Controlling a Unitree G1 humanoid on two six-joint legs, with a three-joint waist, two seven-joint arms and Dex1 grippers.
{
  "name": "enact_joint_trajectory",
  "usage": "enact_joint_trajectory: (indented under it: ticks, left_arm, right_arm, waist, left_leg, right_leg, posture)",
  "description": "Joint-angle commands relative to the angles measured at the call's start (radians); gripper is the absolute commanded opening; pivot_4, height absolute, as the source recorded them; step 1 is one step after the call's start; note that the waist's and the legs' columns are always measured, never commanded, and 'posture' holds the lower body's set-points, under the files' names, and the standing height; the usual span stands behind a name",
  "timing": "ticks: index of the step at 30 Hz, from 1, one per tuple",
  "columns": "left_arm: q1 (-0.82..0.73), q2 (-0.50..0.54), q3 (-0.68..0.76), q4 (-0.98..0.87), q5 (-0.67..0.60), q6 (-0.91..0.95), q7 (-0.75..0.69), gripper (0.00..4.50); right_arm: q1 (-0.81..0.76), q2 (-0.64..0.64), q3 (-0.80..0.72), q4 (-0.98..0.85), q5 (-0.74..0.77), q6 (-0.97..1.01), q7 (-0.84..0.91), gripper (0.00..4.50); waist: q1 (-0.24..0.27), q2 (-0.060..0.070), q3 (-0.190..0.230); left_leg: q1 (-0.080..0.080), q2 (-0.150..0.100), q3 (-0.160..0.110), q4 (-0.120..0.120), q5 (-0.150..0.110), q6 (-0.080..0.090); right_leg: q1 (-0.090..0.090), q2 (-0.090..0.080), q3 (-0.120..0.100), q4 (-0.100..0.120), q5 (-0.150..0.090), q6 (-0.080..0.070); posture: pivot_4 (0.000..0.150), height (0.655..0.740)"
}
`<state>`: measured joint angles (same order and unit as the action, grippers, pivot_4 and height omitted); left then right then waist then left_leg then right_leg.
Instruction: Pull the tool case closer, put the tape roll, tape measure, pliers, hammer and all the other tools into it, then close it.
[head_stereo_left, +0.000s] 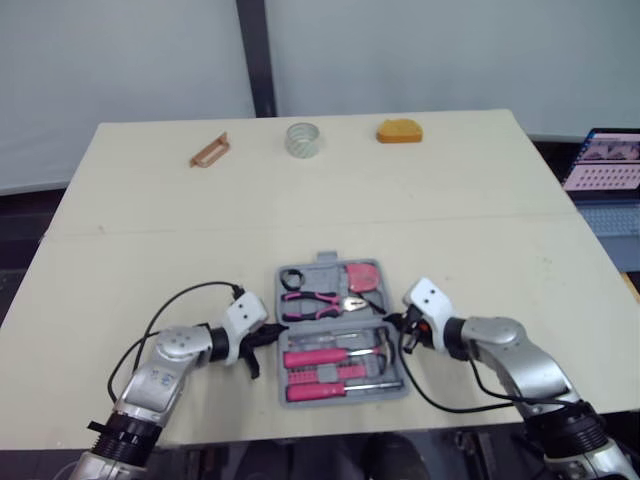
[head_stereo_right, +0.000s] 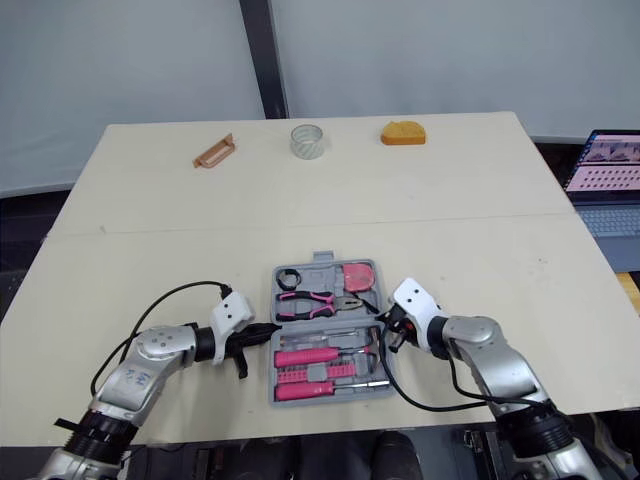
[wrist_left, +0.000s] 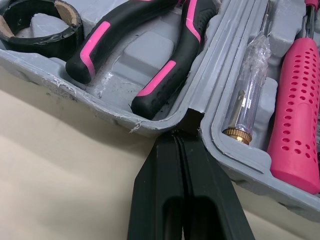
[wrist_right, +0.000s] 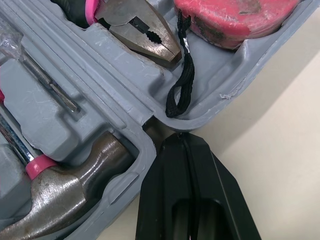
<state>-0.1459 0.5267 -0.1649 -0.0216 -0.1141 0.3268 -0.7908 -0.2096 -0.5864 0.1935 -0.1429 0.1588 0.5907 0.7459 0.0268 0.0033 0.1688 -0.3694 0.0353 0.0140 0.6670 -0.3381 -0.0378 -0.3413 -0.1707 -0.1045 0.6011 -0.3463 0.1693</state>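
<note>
Left gripper (wrist_left: 182, 142): both black fingers pressed together, nothing between them, tips touching the left end of the hinge notch. Right gripper (wrist_right: 184, 142): likewise closed on nothing, tips against the notch at the opposite end.

Between the two tips lies the grey moulded plastic tool case (head_stereo_left: 320, 268), open flat on the pale beige table (head_stereo_left: 450, 200). Its hinge line runs straight from one gripper to the other, so neither arm is nearer.

Beyond that line, away from both grippers, is the half holding the black tape roll (head_stereo_left: 291, 278), the pink-and-black pliers (head_stereo_left: 315, 302) and the pink tape measure (head_stereo_left: 360, 275). On the near side is the half with the steel-headed hammer (wrist_right: 65, 195) and the pink-handled screwdriver (head_stereo_left: 315, 357).

Judgement: the case's seats look filled and closing remains. One half must swing about that cross-wise axis (which half is the lid cannot be told).

Well beyond both grippers, at the far table edge, three things lie outside the case: a clear glass cup (head_stereo_left: 303, 139), a tan handle-shaped piece (head_stereo_left: 210, 151) and an orange wedge (head_stereo_left: 400, 131).
</note>
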Motion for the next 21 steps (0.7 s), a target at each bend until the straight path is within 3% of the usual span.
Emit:
enact_joint_trajectory:
  ticks: [1,21]
  left_arm:
    - [0.036,0.003,-0.025,-0.032,0.0,0.012,-0.015,0.06]
    - [0.146,0.025,-0.018,-0.121,-0.004,0.031,-0.011,0.06]
  right_arm:
    - [0.017,0.007,0.024,-0.065,0.015,0.001,0.024,0.0]
    - [0.104,-0.019,0.023,-0.21,0.038,0.068,0.042,0.0]
  waist:
    - [-0.002,0.0,0.0]
    - [-0.004,0.0,0.0]
  left_leg:
    - [0.0,0.0,0.0,0.0,0.0,0.0]
    - [0.0,0.0,0.0,-0.001,0.0,0.0]
  right_leg:
    - [0.0,0.0,0.0,0.0,0.0,0.0]
    - [-0.001,0.0,0.0,0.0,0.0,0.0]
  posture:
    - [0.15,0.74]
    - [0.15,0.74]
